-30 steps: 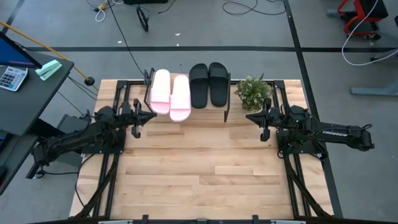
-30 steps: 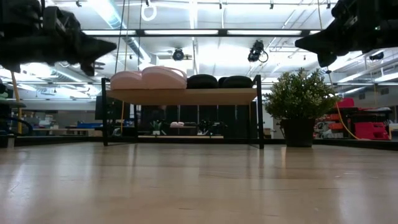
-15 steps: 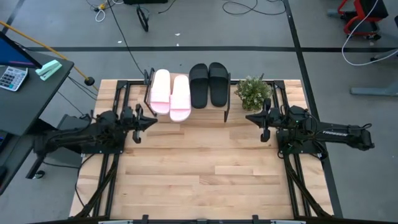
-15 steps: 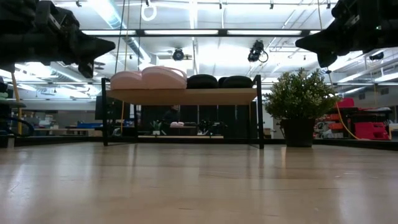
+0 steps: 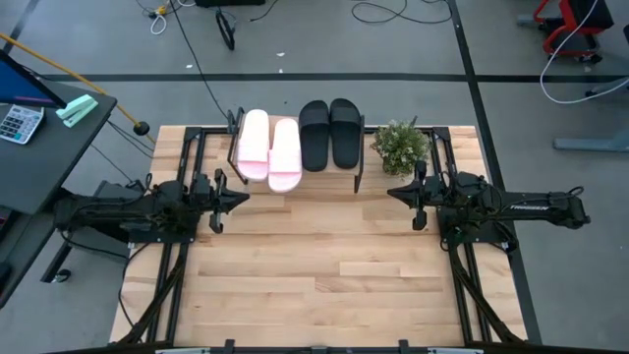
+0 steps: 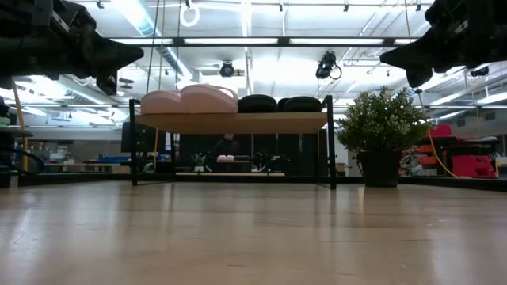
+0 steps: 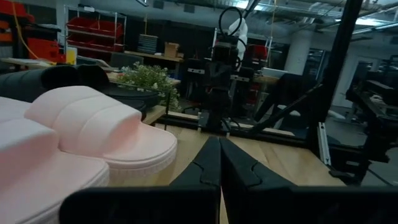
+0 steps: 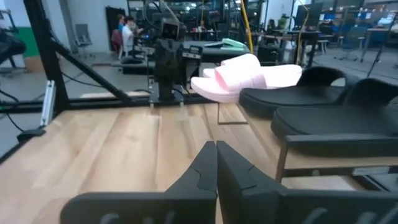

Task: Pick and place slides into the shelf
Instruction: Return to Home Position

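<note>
Two pale pink slides [image 5: 268, 149] and two black slides [image 5: 330, 134] lie side by side, soles down, on the plank top of the shelf [image 6: 238, 123] at the table's far edge. My left gripper [image 5: 241, 195] hovers shut, pointing level toward the table's right, just in front of the pink slides [image 7: 93, 124]. My right gripper [image 5: 393, 193] hovers shut, pointing toward the table's left, in front of the potted plant to the right of the shelf. Neither has anything between its fingers.
A potted plant [image 5: 400, 146] stands on the table right of the shelf, close behind my right gripper. Bare wooden tabletop [image 5: 314, 265] spreads between the arms and the near edge. A dark desk with a calculator [image 5: 20, 123] stands off the table's left.
My left gripper has swung away from the shelf's left end toward the table's near edge and now points straight across the table toward its right, still shut. The slides have not moved.
</note>
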Motion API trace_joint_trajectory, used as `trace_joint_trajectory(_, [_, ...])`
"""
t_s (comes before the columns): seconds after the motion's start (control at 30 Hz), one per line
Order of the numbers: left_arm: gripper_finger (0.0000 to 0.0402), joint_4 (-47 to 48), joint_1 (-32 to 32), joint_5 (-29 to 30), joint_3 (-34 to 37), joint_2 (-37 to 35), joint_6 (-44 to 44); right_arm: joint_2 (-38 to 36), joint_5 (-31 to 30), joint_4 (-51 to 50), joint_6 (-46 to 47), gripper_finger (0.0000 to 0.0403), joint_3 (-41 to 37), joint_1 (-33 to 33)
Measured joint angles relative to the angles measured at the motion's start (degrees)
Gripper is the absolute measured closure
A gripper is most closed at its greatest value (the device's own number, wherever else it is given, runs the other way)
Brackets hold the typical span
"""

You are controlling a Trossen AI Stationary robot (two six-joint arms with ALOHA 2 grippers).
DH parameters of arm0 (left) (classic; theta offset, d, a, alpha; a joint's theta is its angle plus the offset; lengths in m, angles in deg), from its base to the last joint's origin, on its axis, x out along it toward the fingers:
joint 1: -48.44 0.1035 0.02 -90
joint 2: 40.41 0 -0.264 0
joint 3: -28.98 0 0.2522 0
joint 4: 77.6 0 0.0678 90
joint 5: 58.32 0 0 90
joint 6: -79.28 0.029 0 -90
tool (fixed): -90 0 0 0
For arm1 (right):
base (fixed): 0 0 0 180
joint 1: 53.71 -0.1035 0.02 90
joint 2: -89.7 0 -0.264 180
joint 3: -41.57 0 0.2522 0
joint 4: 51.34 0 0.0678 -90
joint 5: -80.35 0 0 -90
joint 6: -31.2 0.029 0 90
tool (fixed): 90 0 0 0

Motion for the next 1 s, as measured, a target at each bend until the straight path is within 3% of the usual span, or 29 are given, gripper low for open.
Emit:
trace_joint_trajectory(0.27, [0.0400, 0.72, -1.14, 1.46, 0.00, -0.41, 0.62, -6.36, -2.28, -3.45, -2.22, 0.0403, -0.03, -1.08])
trace_joint_trajectory(0.6, [0.0400, 1.35, -1.12, 1.91, 0.02, -0.41, 1.18, -13.95, -1.75, -9.16, 1.33, 0.0403, -1.03, -2.35])
trace_joint_trajectory(0.83, [0.0400, 1.37, -1.11, 1.93, 0.02, -0.41, 0.42, -14.09, -2.87, 2.90, 1.89, 0.0403, -9.87, -4.70])
trace_joint_trajectory(1.0, [0.0400, 1.68, -1.14, 1.93, 0.02, -0.39, -0.27, -14.08, -2.98, 3.96, 1.73, 0.0403, -10.23, -6.01])
